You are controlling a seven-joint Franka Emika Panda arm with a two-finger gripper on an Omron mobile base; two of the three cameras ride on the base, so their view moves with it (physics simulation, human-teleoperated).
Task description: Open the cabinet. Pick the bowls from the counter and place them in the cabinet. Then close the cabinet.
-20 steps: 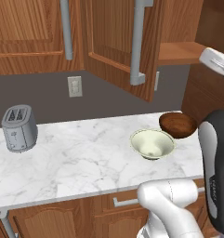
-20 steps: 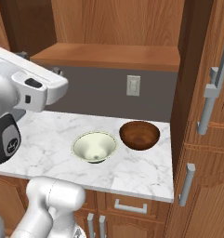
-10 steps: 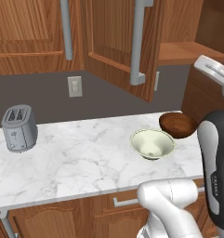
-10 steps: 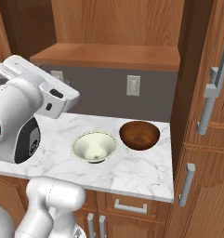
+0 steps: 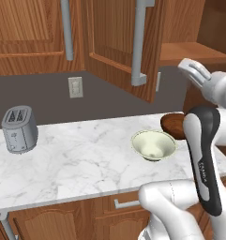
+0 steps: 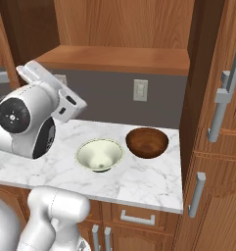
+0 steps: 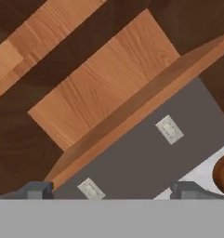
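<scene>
The cabinet stands open above the counter [image 5: 86, 159]. Its left door [image 5: 115, 42] is swung out, its right door [image 6: 207, 73] is swung wide, and the wooden shelf [image 6: 119, 59] is bare. A pale cream bowl [image 5: 153, 144] [image 6: 100, 154] sits on the marble, and the dark brown bowl [image 5: 172, 125] [image 6: 147, 142] sits just behind and to its right, close beside it. My gripper [image 7: 112, 189] is open with nothing between its tips. It hangs above the counter and looks at the shelf's edge and the grey wall. The brown bowl [image 7: 223, 174] shows at the right edge of the hand view.
A grey toaster [image 5: 19, 129] stands at the counter's far left. Wall outlets [image 6: 140, 90] sit on the grey backsplash. Low cabinets with a drawer handle [image 6: 139, 218] run under the counter. A tall wooden unit [image 6: 222, 186] closes off the right side.
My hand has swung lower and turned, coming down from beside the open cabinet toward the space over the counter. The bowls, doors and toaster have not moved.
</scene>
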